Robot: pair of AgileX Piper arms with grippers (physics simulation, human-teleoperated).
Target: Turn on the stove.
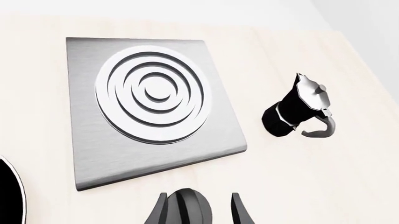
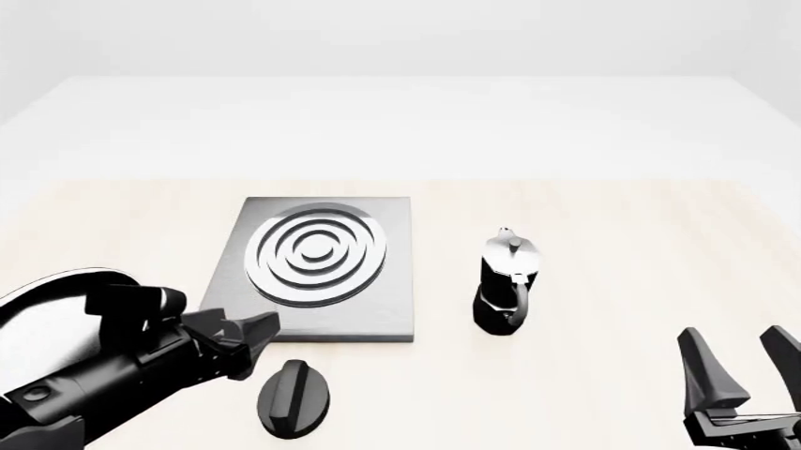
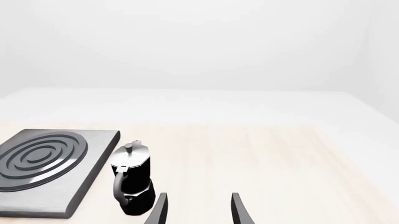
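The left hand (image 1: 198,212) is open above the stove knob (image 1: 187,207) at the lower edge, not yet gripping; next it should move down to the knob, close and twist. The right hand (image 2: 741,361), lower right, is open and empty.

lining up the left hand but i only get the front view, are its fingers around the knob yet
Observer: In the left wrist view the knob is still beyond the two fingertips of the left hand, which is open, with a gap on one side.
Operator: which way does the knob's ridge run
Observer: Along the fingers in that wrist view, so the pads face its flanks.
Operator: is the right hand anywhere near
Observer: No. The right hand is open over bare table, with the moka pot beside it.
Operator: anything close on my left
Observer: A black pan shows at the edge of the left wrist view, next to the stove.
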